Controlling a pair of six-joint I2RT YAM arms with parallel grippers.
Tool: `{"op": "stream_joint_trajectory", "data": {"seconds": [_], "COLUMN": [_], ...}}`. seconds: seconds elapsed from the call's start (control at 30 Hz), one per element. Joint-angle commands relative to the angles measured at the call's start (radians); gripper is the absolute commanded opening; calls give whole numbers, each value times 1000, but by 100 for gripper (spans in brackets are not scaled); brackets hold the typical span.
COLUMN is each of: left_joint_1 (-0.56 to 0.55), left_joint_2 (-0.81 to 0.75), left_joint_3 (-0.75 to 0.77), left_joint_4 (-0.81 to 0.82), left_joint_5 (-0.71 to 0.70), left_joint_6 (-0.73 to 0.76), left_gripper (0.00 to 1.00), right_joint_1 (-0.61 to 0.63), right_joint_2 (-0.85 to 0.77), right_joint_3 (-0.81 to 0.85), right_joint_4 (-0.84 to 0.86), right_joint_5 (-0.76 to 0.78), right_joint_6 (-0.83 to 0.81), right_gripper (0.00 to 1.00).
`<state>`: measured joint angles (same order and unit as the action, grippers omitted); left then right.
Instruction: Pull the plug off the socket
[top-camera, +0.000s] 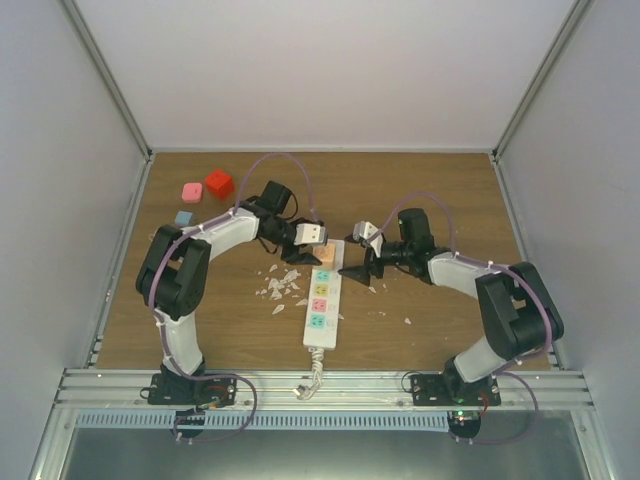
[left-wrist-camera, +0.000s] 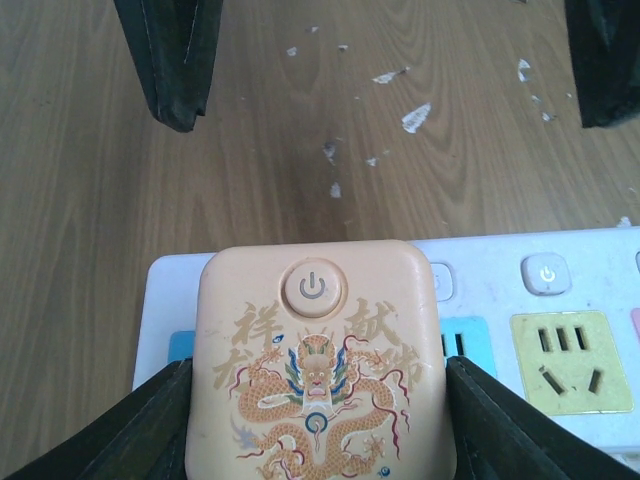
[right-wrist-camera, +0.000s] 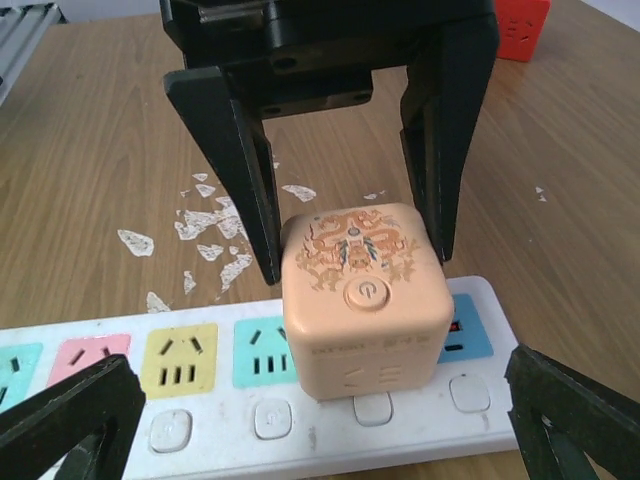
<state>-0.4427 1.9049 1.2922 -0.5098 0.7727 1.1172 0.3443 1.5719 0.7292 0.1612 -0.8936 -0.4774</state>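
From above, the long white power strip (top-camera: 322, 310) lies between the arms, a peach cube plug (top-camera: 325, 256) on its far end. Left wrist: the left gripper (left-wrist-camera: 318, 365) clamps the cube's two sides; its pins are hidden. Right wrist: the right gripper (right-wrist-camera: 320, 365) is spread wide, empty, astride the strip.

Wood-grain tabletop (top-camera: 440, 190) inside plain white walls (top-camera: 330, 70), aluminium rail (top-camera: 320, 385) along the near edge.
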Motion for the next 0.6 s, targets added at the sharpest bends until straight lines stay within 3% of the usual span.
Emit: {"op": "stream_joint_trajectory", "data": {"seconds": [0.0,0.3,0.57], "left_joint_1": [4,34,49], "left_joint_2": [-69,-152,-189], "left_joint_3": [-80,-185,-206], "left_joint_4": [-75,-87,14], "left_joint_5": [-1,30,102], "left_joint_6": [56,67,-42], "left_gripper": [40,36,34], "right_joint_1": [24,153,158], "right_joint_2": [-37,20,103], "right_joint_3": [-70,-106,-61], "right_joint_4": [190,303,297], "right_joint_5": [-31,83,99], "right_joint_6": [92,112,96], "right_gripper": [100,100,100]}}
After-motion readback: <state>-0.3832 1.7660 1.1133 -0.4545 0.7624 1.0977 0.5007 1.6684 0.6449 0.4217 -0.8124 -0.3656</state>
